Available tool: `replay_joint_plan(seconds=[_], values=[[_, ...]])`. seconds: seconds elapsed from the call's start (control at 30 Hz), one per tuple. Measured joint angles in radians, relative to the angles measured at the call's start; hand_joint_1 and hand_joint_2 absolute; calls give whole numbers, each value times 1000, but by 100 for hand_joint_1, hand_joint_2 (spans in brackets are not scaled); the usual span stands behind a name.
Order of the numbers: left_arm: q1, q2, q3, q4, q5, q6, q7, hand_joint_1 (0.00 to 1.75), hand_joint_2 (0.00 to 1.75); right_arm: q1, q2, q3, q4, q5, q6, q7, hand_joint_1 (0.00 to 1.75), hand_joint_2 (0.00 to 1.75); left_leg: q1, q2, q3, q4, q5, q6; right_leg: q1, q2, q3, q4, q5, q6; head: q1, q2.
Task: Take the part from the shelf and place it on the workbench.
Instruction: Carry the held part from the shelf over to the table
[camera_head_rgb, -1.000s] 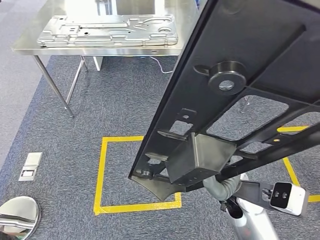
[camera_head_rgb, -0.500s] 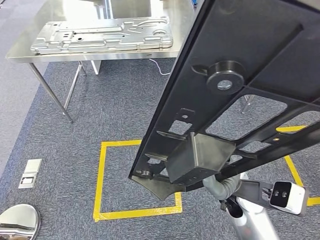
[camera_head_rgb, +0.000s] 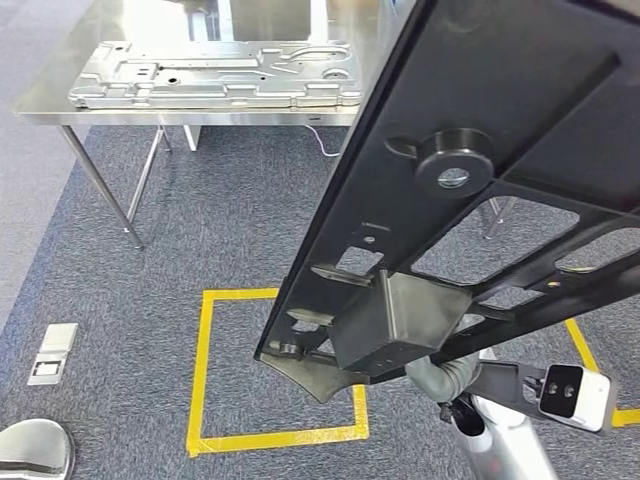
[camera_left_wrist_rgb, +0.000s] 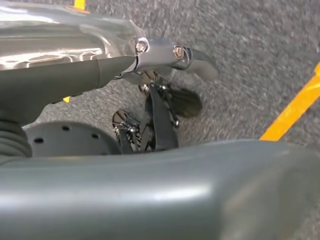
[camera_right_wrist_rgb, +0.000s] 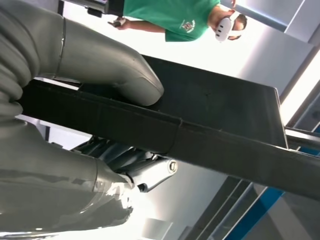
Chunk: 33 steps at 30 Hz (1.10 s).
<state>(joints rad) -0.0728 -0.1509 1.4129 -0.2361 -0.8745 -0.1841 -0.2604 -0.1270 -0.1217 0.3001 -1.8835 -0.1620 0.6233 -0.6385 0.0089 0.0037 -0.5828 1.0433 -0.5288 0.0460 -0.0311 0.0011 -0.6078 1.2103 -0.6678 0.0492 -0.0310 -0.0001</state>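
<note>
Black part (camera_head_rgb: 483, 110); silvery bench (camera_head_rgb: 60, 95) and plate (camera_head_rgb: 211, 75); grey speckled carpet (camera_head_rgb: 226, 220) with yellow tape (camera_head_rgb: 200, 370); green shirt (camera_right_wrist_rgb: 170, 12).

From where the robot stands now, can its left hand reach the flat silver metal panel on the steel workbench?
Probably not. The silver panel lies on the workbench across a stretch of carpet, while the left hand hangs low near the floor. The robot would likely need to walk closer.

Black perforated part (camera_head_rgb: 483, 190), tilted, raised above floor
</note>
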Motion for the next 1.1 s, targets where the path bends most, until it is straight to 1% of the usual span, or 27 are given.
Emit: replay_joint_plan(seconds=[0.03,0.07,0.1,0.13,0.17,0.2,0.23,0.3,0.37,0.4,0.43,0.47,0.53,0.57,0.6,0.63,0.67,0.7,0.73,0.77,0.8,0.87,0.93,0.97,1.03,1.07,1.1], values=[[0,-1,0,0,-2,1,0,0,175,7,-5,-2,-1,-2,2,-2,175,175,-3,0,6,0,-6,4,2,0,-41,62,-14,-1,0,0],[0,-3,0,0,-4,3,-1,0,175,13,-9,-4,-1,-4,5,-3,175,175,-5,-1,14,0,-12,6,3,0,-70,98,-11,-2,0,0],[1,-4,0,0,-4,4,-2,0,175,17,-13,-6,-1,-6,9,-3,175,175,-7,-1,24,0,-20,6,5,0,-82,94,16,-4,0,0],[2,-4,0,0,-4,5,-4,0,175,19,-16,-8,-1,-7,13,-4,175,175,-8,-2,36,0,-28,4,8,0,-74,51,61,-7,0,0],[2,-4,0,0,-4,6,-6,0,175,19,-18,-9,-1,-9,17,-4,175,175,-9,-2,48,0,-38,2,10,0,-55,-12,108,-12,0,0],[1,-4,0,0,-3,5,-8,0,175,19,-19,-10,-1,-10,21,-4,175,175,-11,-2,57,1,-47,-2,13,-1,-36,-67,144,-17,-1,0],[0,-5,0,0,-3,5,-9,0,175,17,-20,-11,-1,-11,24,-5,175,175,-12,-2,62,2,-53,-6,16,-1,-20,-111,160,-23,0,0],[-4,-6,0,0,-2,5,-11,0,175,11,-20,-11,0,-12,27,-5,175,175,-12,-1,61,2,-60,-14,21,0,-10,-138,151,-31,-1,0],[-7,-5,0,0,-2,4,-12,0,175,6,-19,-11,-1,-12,28,-5,175,175,-12,1,63,0,-66,-24,18,2,-2,-153,141,-39,-1,0],[-8,-4,0,0,0,4,-12,0,175,3,-18,-11,-1,-12,29,-5,175,175,-11,1,60,12,-74,-30,15,1,4,-158,139,-43,-1,0],[-9,-3,0,0,2,4,-12,0,175,1,-16,-11,-1,-12,29,-5,175,175,-10,0,45,43,-88,-37,11,-1,12,-163,136,-47,-2,0],[-9,-2,0,0,4,4,-12,0,175,-1,-14,-10,-1,-12,29,-5,175,175,-7,0,17,95,-108,-44,9,-3,19,-166,132,-50,-3,0],[-7,-1,0,0,7,5,-12,0,175,-3,-11,-10,0,-12,29,-4,175,175,0,0,-63,220,-142,-54,7,-4,30,-166,120,-52,-3,0],[-4,0,0,0,8,5,-12,0,175,-2,-10,-10,0,-12,29,-4,175,175,2,0,-95,258,-140,-57,7,-3,39,-166,114,-52,-3,0],[-2,1,0,0,8,5,-12,0,175,-1,-9,-10,1,-12,29,-4,175,175,4,0,-110,261,-118,-58,6,-1,49,-166,106,-50,-3,0],[0,2,0,0,9,5,-13,0,175,-1,-7,-10,1,-12,29,-4,175,175,4,0,-107,227,-76,-57,6,0,62,-166,97,-48,-3,0],[1,4,0,0,10,5,-14,0,175,-1,-5,-10,1,-12,29,-4,175,175,4,0,-91,168,-27,-55,5,0,76,-167,87,-46,-3,0],[1,6,0,0,11,5,-14,0,175,-1,-4,-10,1,-12,29,-4,175,175,1,0,-74,117,9,-51,5,1,88,-168,79,-42,-3,0],[1,7,0,0,10,5,-14,0,175,-1,-3,-10,1,-13,29,-4,175,175,-2,-1,-58,75,29,-44,6,2,95,-170,73,-37,-3,0],[1,8,0,0,10,5,-15,0,175,-1,-2,-9,2,-13,29,-4,175,175,-6,-1,-48,51,31,-37,6,2,98,-172,69,-31,-3,0],[0,8,0,0,9,5,-15,0,175,-1,-1,-9,2,-13,29,-4,175,175,-9,-2,-44,44,21,-30,7,3,99,-172,70,-24,-3,0],[-1,9,0,0,9,5,-16,0,175,0,-1,-9,2,-15,32,-5,175,175,-7,-3,-32,24,9,-17,6,2,100,-167,72,-11,-3,0],[-1,11,0,0,9,4,-18,0,175,-3,-1,-11,1,-16,36,-5,175,175,-3,-4,-12,10,4,-7,6,1,88,-127,59,-3,-2,0],[-1,11,0,0,9,4,-18,0,175,-5,-1,-12,1,-16,38,-5,175,175,-2,-4,-3,4,1,-2,6,0,66,-83,39,-2,-2,0],[-2,11,0,0,8,5,-16,0,175,-6,-1,-14,0,-18,42,-5,175,175,-4,-4,9,3,-8,5,8,1,-10,35,-6,-2,-2,0],[-2,11,0,0,8,5,-14,0,175,-3,-1,-16,1,-19,44,-5,175,175,-5,-4,15,3,-14,6,8,1,-45,78,-15,-1,-2,0],[-2,11,0,0,7,5,-13,0,175,-1,-1,-18,0,-19,46,-5,175,175,-6,-4,23,3,-20,6,8,0,-65,91,-5,-2,-2,0]])
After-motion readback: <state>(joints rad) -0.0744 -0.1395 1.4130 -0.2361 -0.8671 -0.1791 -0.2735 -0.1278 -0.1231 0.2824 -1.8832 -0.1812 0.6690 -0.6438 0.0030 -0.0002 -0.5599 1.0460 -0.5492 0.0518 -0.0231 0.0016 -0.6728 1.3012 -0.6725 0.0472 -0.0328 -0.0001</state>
